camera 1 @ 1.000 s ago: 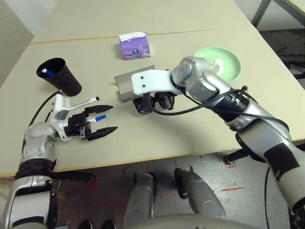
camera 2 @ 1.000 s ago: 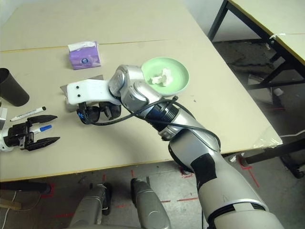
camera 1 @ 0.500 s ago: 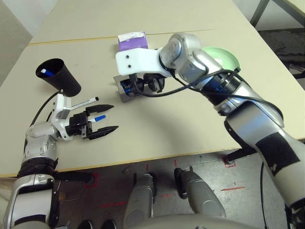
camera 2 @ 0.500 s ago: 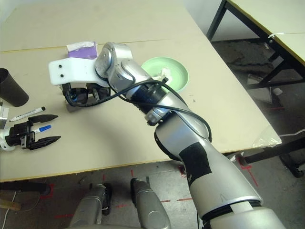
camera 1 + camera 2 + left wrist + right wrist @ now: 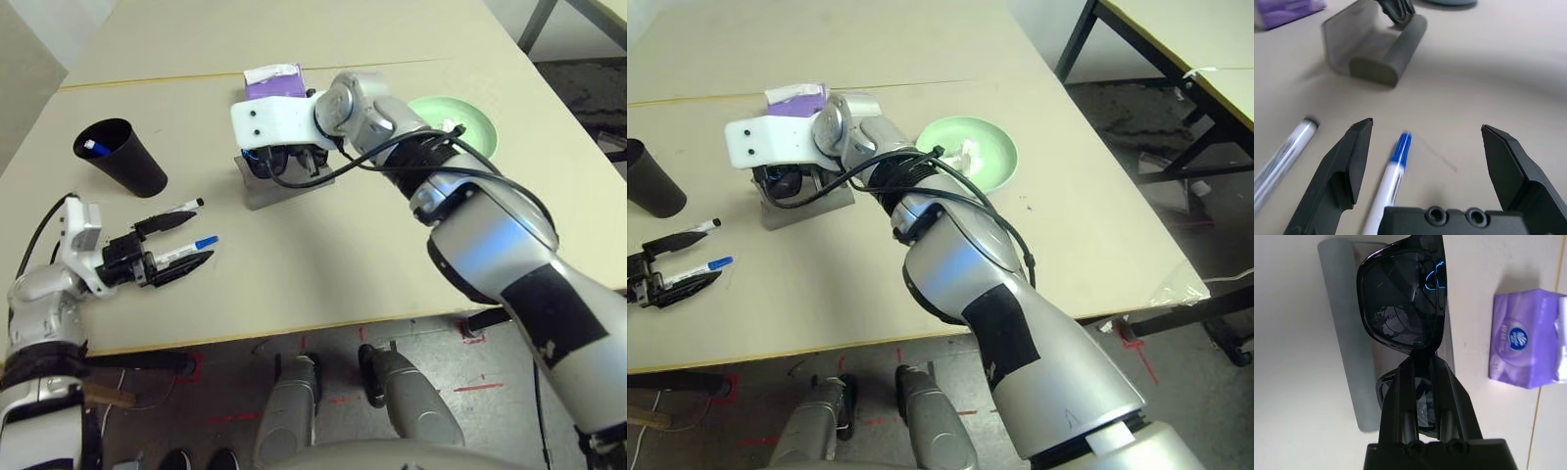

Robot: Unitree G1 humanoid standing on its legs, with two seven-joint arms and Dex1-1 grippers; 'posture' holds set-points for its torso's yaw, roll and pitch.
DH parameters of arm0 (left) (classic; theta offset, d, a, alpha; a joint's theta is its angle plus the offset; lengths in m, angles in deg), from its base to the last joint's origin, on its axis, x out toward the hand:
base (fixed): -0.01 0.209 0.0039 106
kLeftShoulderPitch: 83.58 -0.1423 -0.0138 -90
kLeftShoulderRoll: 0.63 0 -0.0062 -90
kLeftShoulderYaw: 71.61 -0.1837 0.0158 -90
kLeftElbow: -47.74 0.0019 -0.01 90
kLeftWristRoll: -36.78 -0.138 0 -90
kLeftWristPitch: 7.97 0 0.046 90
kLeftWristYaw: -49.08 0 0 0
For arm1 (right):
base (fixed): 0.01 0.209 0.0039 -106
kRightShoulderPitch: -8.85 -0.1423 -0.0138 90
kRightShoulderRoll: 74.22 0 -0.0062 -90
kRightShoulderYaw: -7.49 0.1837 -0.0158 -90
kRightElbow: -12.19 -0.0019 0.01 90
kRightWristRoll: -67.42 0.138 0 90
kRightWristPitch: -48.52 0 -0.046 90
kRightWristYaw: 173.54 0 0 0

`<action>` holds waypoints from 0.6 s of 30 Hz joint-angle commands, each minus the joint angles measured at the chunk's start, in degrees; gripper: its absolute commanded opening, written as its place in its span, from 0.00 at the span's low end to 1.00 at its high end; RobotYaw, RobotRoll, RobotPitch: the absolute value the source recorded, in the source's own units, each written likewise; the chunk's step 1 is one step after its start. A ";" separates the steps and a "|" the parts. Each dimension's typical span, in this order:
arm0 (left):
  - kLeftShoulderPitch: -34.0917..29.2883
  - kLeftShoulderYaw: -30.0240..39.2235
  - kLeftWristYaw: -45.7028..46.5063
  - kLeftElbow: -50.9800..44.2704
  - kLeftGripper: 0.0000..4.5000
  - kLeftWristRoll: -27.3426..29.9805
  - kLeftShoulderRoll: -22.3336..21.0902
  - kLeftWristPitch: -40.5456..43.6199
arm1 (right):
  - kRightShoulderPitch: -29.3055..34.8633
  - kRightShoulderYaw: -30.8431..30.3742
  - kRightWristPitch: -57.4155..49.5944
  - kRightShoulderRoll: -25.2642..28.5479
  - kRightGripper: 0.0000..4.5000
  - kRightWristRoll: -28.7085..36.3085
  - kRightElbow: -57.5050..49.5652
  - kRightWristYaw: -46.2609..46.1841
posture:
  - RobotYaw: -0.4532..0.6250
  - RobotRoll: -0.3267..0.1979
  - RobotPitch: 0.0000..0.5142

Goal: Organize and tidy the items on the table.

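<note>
Above the open grey glasses case (image 5: 284, 186), near the middle of the beige table (image 5: 372, 264), the black sunglasses (image 5: 1403, 293) hang pinched at the bridge by the right gripper (image 5: 1422, 377), whose two fingers are pressed together on the frame. A purple tissue pack (image 5: 1525, 345) sits just beyond the case, and the light-green plate (image 5: 994, 157) with a crumpled white tissue (image 5: 967, 150) lies to the right. At the left, the left gripper (image 5: 1425, 137) is spread wide and level over the blue-capped marker (image 5: 1396, 156), with the black-capped marker (image 5: 176, 208) beside it and the black cup (image 5: 122, 157) behind.
</note>
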 commanded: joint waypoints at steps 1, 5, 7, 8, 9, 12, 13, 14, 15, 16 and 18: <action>-3.67 2.80 0.84 -2.42 1.00 1.08 -0.76 0.53 | -1.03 1.29 1.63 -1.61 0.03 -0.67 1.42 -0.78 | 0.50 0.62 0.50; -7.33 4.92 1.62 -5.40 1.00 2.10 -0.65 1.13 | -1.19 1.90 2.45 -2.81 0.03 -0.94 2.35 -1.23 | 0.53 0.62 0.50; -9.50 5.89 2.19 -7.20 1.00 2.56 -0.23 1.31 | -1.34 1.99 2.81 -3.24 0.03 -1.10 2.67 -1.45 | 0.55 0.62 0.51; -10.52 6.25 2.47 -8.13 1.00 2.84 -0.02 1.42 | -1.42 2.02 2.97 -3.42 0.03 -1.17 2.85 -1.60 | 0.56 0.62 0.51; -11.62 6.58 2.75 -9.18 1.00 3.15 0.27 1.54 | -1.49 2.05 3.13 -3.59 0.03 -1.27 3.03 -1.76 | 0.57 0.62 0.52; -14.32 7.28 3.55 -11.97 1.00 3.88 1.04 1.94 | -1.61 2.16 3.58 -3.81 0.03 -1.53 3.44 -1.98 | 0.58 0.62 0.52; -14.98 7.41 3.80 -12.64 1.00 4.04 1.28 2.09 | -1.61 2.16 3.78 -3.77 0.03 -1.67 3.60 -2.07 | 0.58 0.62 0.52; -15.59 7.53 4.00 -13.28 1.00 4.16 1.50 2.21 | -1.58 2.15 3.98 -3.70 0.03 -1.82 3.73 -2.12 | 0.58 0.62 0.53; -16.09 7.59 4.20 -13.88 1.00 4.26 1.72 2.36 | -1.50 2.11 4.18 -3.53 0.03 -1.98 3.87 -2.14 | 0.58 0.62 0.53; -16.54 7.66 4.39 -14.45 1.00 4.34 1.89 2.48 | -1.44 2.05 4.35 -3.35 0.03 -2.15 3.97 -2.14 | 0.58 0.62 0.52; -16.98 7.60 4.87 -15.40 1.00 4.46 2.17 2.88 | -1.33 1.96 4.50 -2.85 0.03 -2.51 4.29 -2.33 | 0.57 0.62 0.52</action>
